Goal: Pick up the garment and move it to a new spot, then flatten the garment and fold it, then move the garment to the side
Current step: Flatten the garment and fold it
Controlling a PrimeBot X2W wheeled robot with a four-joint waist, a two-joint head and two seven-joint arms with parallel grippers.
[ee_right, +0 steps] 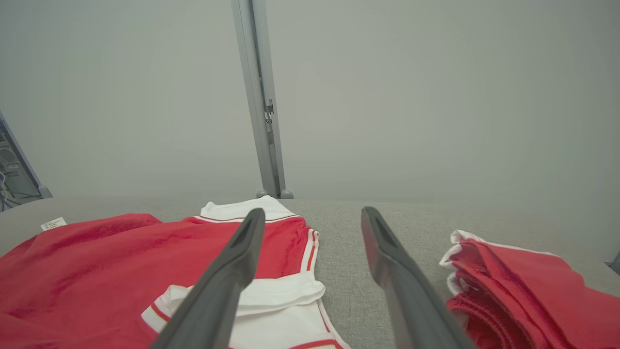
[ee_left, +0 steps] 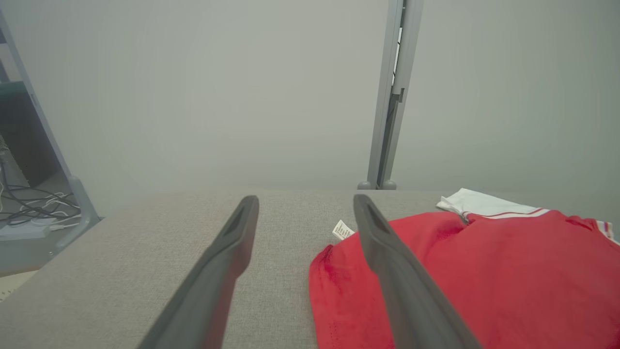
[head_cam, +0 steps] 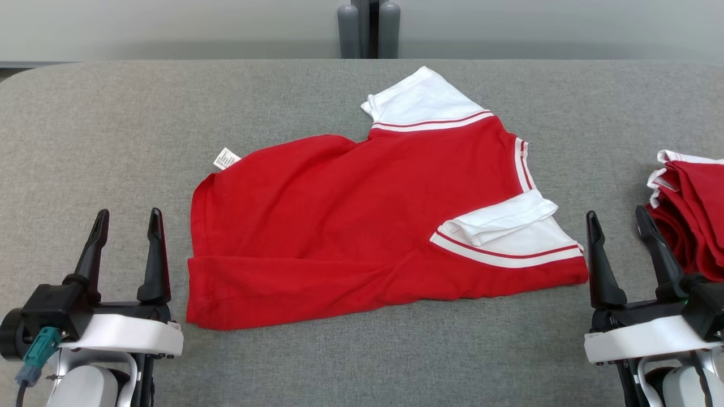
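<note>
Robot lab, grey fabric-topped table (head_cam: 113, 141), bare wall (ee_left: 193, 97), floor cables (ee_left: 34, 203)

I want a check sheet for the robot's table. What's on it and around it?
Surface: grey cloth-covered table.
Job's things: red jersey shirt lies rumpled mid-table, near sleeve folded over, white tag showing, not held.
Clutter: pile of red-and-white garments at right edge.
Grippers: left gripper and right gripper open either side of shirt, holding nothing.
Cables: loose cables on floor beside table; teal plug at left wrist.
Surroundings: grey post behind table, pale wall.
</note>
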